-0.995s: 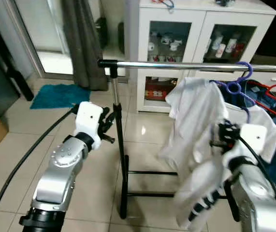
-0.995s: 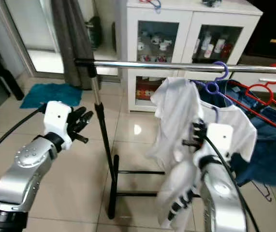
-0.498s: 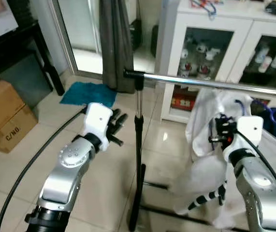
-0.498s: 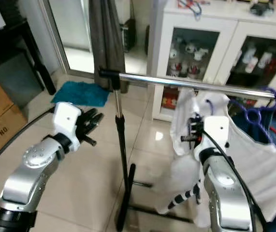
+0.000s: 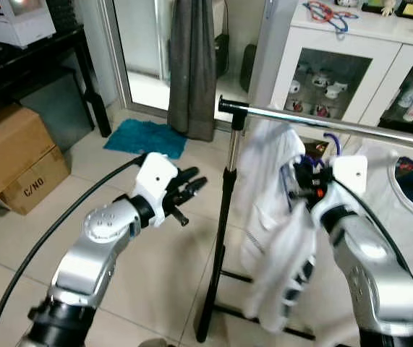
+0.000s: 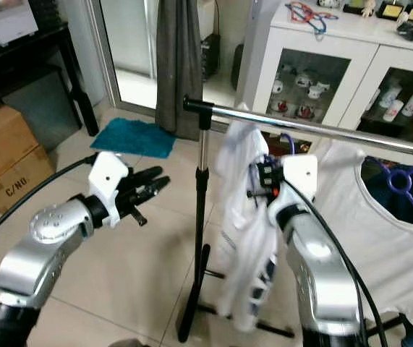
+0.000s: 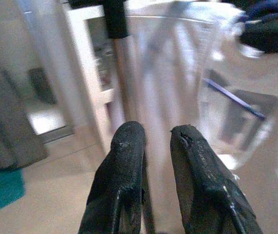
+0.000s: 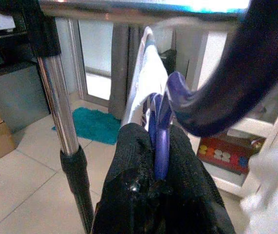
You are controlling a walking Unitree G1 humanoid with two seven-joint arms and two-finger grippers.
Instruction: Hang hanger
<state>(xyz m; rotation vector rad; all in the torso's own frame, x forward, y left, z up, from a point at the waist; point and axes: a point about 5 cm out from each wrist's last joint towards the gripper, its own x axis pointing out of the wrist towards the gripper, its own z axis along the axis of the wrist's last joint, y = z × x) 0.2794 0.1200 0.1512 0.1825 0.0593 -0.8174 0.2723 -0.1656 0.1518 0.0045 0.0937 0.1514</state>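
Observation:
My right gripper (image 5: pixel 304 178) is shut on the neck of a purple hanger (image 8: pixel 159 142) that carries a white shirt (image 5: pixel 270 217). The hanger's hook (image 8: pixel 226 92) sits just under the chrome rail (image 5: pixel 365 129) of the clothes rack, near the rail's left end; I cannot tell whether it rests on the rail. The shirt drapes down beside the rack's upright pole (image 5: pixel 218 238). My left gripper (image 5: pixel 192 191) is held out left of the pole at mid height, open and holding nothing. In the left wrist view its fingertips (image 7: pixel 129 139) point at the pole.
Another white shirt (image 6: pixel 369 224) on a purple hanger (image 6: pixel 403 181) hangs further right on the rail. A white glass-door cabinet (image 5: pixel 351 50) stands behind. Cardboard boxes (image 5: pixel 11 159) sit at left, a teal mat (image 5: pixel 148 137) and a grey curtain (image 5: pixel 192 65) beyond.
The camera has swung, so the whole scene shifted. My right gripper has carried the hanger and shirt up and along to the rail's left end. The left arm keeps its pose.

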